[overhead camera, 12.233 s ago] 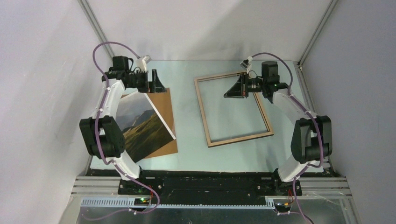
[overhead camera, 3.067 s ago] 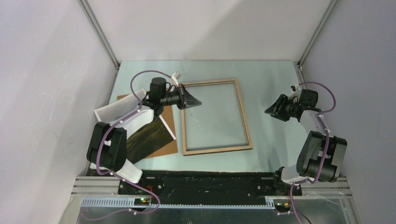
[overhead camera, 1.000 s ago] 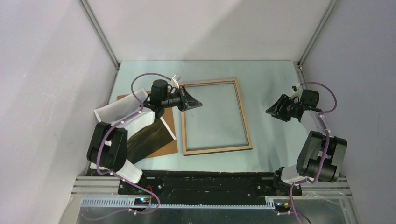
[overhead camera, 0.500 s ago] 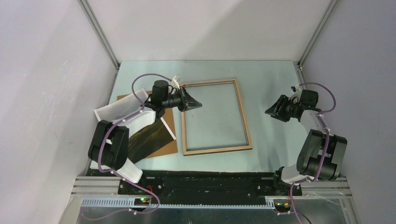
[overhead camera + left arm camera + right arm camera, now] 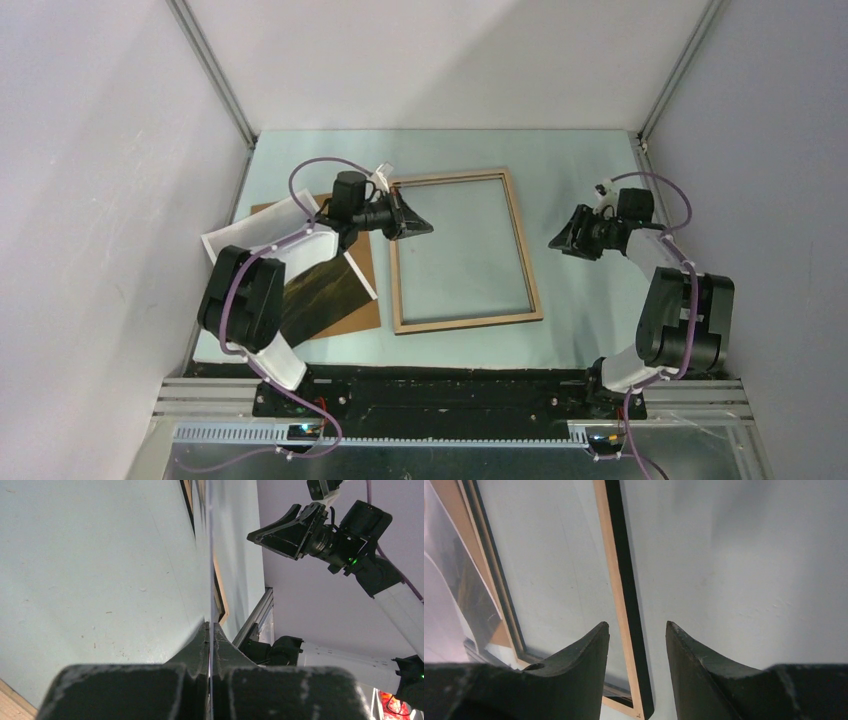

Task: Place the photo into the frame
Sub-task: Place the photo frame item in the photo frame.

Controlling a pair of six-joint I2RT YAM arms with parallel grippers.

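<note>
The frame (image 5: 466, 322) lies flat mid-table, light-wood side up. My left gripper (image 5: 422, 228) sits over its left rail, shut on a thin clear sheet, the frame's pane (image 5: 209, 555), seen edge-on running away from the jaws (image 5: 210, 626). The photo (image 5: 322, 290) lies curled under the left arm, dark print showing and its pale printed sky toward the left wall. My right gripper (image 5: 553, 243) hovers just right of the frame's right rail (image 5: 616, 580), open and holding nothing, with the rail showing beyond its fingertips (image 5: 637, 625).
A brown hardboard backing panel (image 5: 358, 316) lies under the photo at the left. Grey enclosure walls stand close on the left, right and back. The arm bases and a metal rail run along the near edge.
My right gripper has moved left, closer to the frame's right rail. The left arm has shifted slightly and stays shut; the frame has crept a little to the right.
</note>
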